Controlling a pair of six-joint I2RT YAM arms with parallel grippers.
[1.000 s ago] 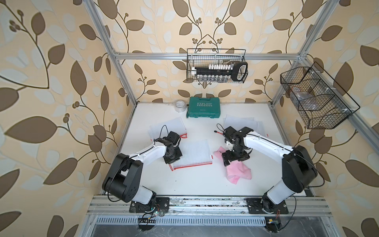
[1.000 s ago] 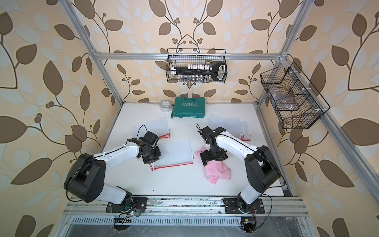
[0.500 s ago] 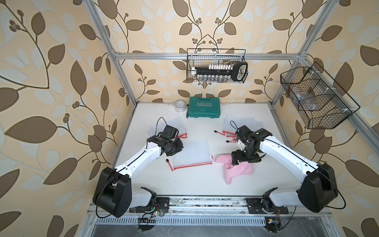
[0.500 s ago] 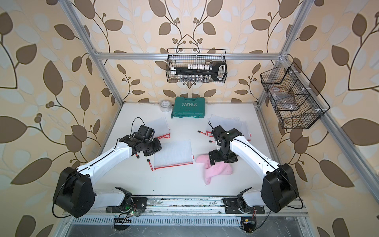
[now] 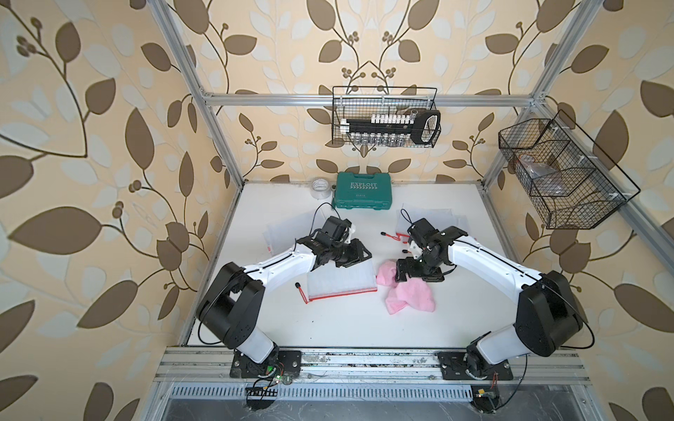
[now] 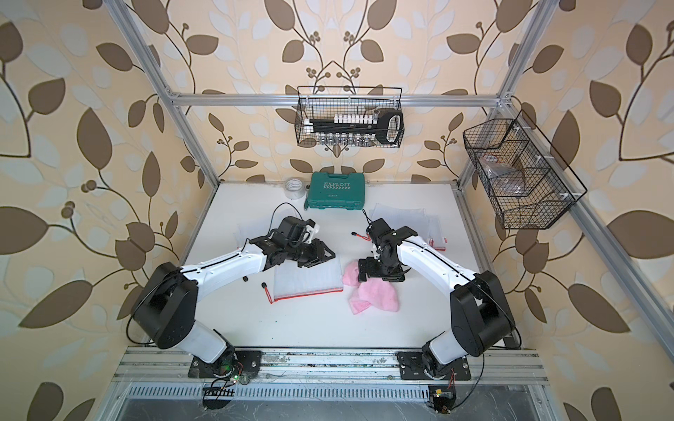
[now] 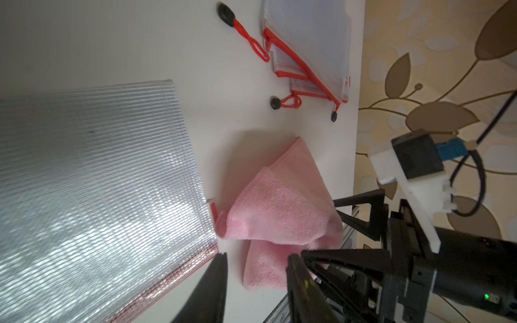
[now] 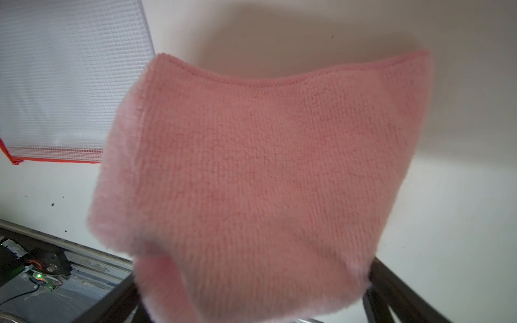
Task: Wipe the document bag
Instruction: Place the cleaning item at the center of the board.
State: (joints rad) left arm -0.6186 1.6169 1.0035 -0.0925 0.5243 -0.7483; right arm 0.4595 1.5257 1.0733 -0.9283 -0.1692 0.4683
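Observation:
The document bag [image 5: 341,282] [image 6: 308,279] is white mesh with a red zip edge and lies flat mid-table. My left gripper [image 5: 361,255] [image 6: 322,255] hovers over its far right corner. In the left wrist view the left gripper [image 7: 257,256] is open and empty, with the bag [image 7: 98,181] beside it. A pink cloth [image 5: 412,297] [image 6: 375,297] [image 7: 279,209] lies bunched just right of the bag. My right gripper [image 5: 417,273] [image 6: 379,271] sits on the cloth, jaws wide apart. In the right wrist view the cloth [image 8: 265,167] fills the space between the right gripper's [image 8: 256,307] fingers.
More mesh bags [image 5: 288,233] lie at the back right [image 5: 430,218] [image 7: 313,50] and under the left arm. A green case [image 5: 363,190] and a tape roll [image 5: 321,186] stand at the back wall. Wire baskets hang on the back wall [image 5: 386,122] and the right wall [image 5: 561,175].
My left gripper has moved right along the bag and opened. My right gripper has shifted left toward the bag, and the pink cloth has bunched up closer to it.

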